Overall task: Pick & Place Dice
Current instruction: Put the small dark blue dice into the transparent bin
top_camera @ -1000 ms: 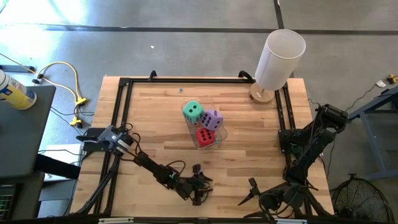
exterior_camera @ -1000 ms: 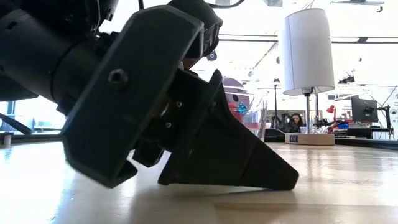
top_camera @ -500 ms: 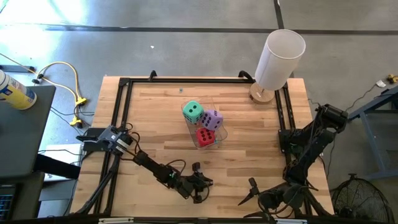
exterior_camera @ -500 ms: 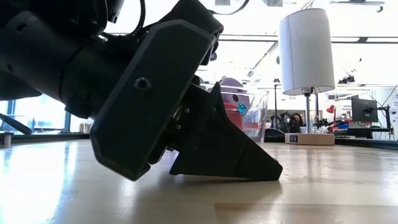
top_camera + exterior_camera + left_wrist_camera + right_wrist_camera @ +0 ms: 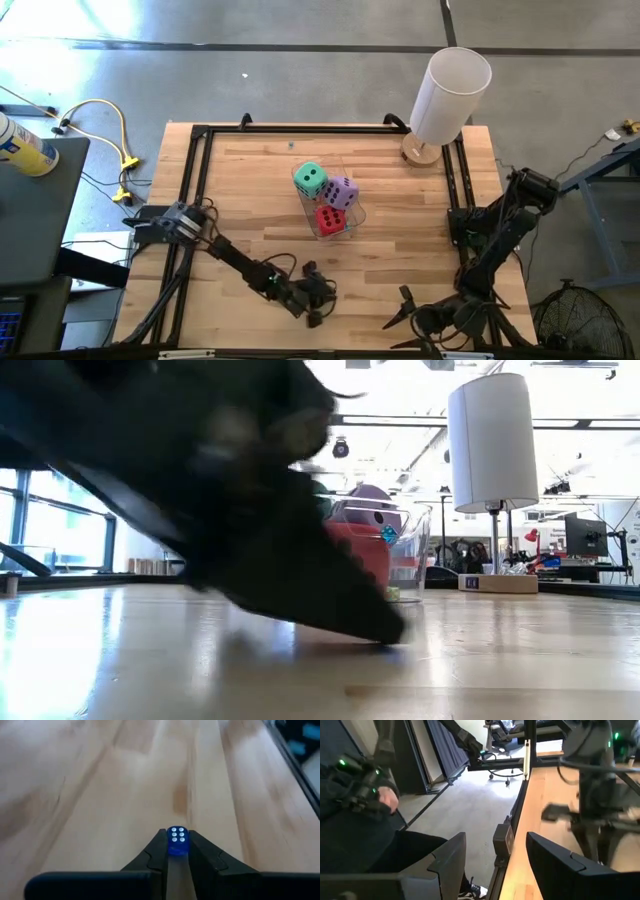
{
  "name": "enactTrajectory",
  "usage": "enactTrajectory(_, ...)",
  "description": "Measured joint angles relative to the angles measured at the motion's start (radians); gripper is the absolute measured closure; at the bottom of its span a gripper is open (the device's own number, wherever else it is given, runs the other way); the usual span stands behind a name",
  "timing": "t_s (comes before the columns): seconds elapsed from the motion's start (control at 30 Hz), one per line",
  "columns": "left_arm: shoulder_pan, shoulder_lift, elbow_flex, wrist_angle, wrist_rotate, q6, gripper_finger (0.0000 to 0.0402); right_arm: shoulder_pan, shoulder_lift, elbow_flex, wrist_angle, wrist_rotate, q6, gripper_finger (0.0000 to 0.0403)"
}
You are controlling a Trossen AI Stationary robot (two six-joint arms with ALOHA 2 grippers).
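A green die (image 5: 311,179), a purple die (image 5: 342,191) and a red die (image 5: 331,219) sit piled in a clear bin (image 5: 354,214) at the table's middle. The low view shows the purple die (image 5: 372,512) on top of the red die (image 5: 366,552). Near the front edge, left of centre, my left gripper (image 5: 316,302) is shut on a small blue die (image 5: 176,840) with white pips. My right gripper (image 5: 404,312) waits open at the near right, pointing off the table (image 5: 495,855). My left gripper pinches the small blue die by two opposite sides (image 5: 170,848) between its two fingertips, only at their free ends. The fingers slant down toward the table. The die's white-pipped face points up, and in the low view the blurred fingertips (image 5: 385,628) stand just above the wood.
A white cylindrical lamp (image 5: 450,95) on a round wooden base stands at the far right corner. A black frame (image 5: 195,190) runs around the tabletop. Bare wood lies between the left gripper and the bin. A person sits beyond the table's edge (image 5: 365,820).
My left gripper has risen off the table, where its fingertips rested a second ago, and has rolled about its own axis. It shows blurred in the low view. The big dice and the bin have stayed put.
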Motion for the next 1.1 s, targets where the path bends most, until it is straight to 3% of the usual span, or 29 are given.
enactTrajectory(0.13,0.007,-0.137,-0.003,-0.238,0.017,0.001,0.0358,0.0,0.049,0.0,0.043,0.0,0.001,0.0204)
enactTrajectory(0.27,0.048,-0.303,-0.002,-0.487,-0.033,-0.003,0.0358,0.0,0.101,0.0,0.09,-0.002,0.024,0.0204)
enactTrajectory(0.53,0.204,-0.531,0.0,-0.732,-0.042,-0.006,0.0358,-0.001,0.127,0.0,0.122,0.001,0.097,0.0204)
enactTrajectory(0.8,0.376,-0.56,0.001,-0.813,-0.03,0.017,0.0358,0.007,0.127,0.0,0.131,0.014,0.112,0.0204)
enactTrajectory(1.1,0.452,-0.531,0.002,-0.84,-0.017,0.023,0.0344,0.006,0.127,0.0,0.131,0.029,0.131,0.0204)
